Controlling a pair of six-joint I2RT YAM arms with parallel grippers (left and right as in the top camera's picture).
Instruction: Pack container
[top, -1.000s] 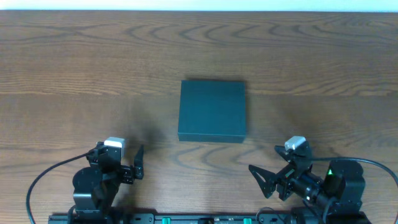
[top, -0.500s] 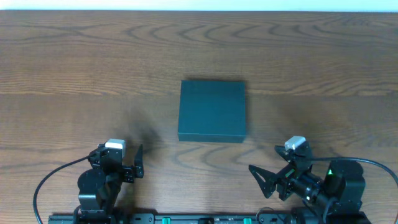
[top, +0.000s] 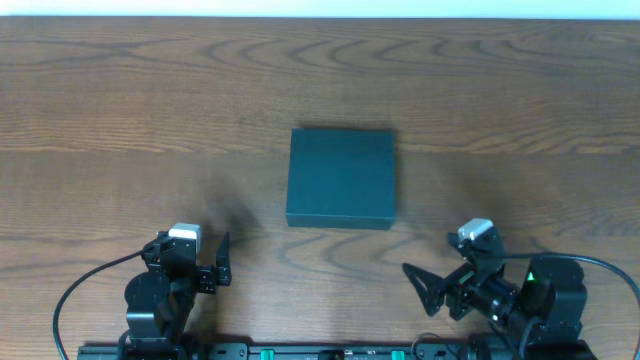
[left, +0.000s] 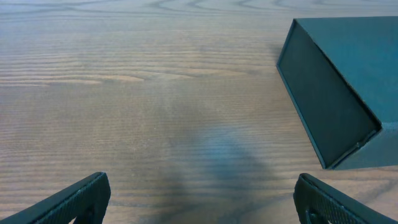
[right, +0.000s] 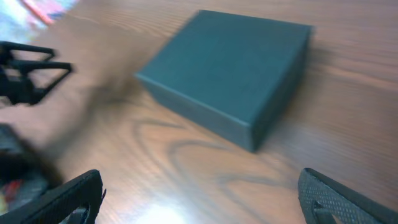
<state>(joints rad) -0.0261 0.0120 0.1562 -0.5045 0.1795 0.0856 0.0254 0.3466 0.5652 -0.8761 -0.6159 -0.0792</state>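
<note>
The container (top: 341, 177) is a dark teal box with its lid closed, lying flat at the table's middle. It shows at the right in the left wrist view (left: 342, 81) and at the upper middle in the right wrist view (right: 233, 71). My left gripper (top: 215, 262) is open and empty near the front edge, to the left of the box; its fingers show in the left wrist view (left: 202, 202). My right gripper (top: 432, 280) is open and empty near the front edge, to the right of the box; its fingers frame bare wood (right: 199, 199). No snack packets show.
The wooden table (top: 120, 110) spans the whole overhead view. The left arm (right: 25, 81) appears blurred at the left of the right wrist view, with blurred reddish items at the top-left corner (right: 43, 9).
The left arm has shifted only slightly. The right arm has shifted very slightly; its view is motion-blurred. The box has not moved.
</note>
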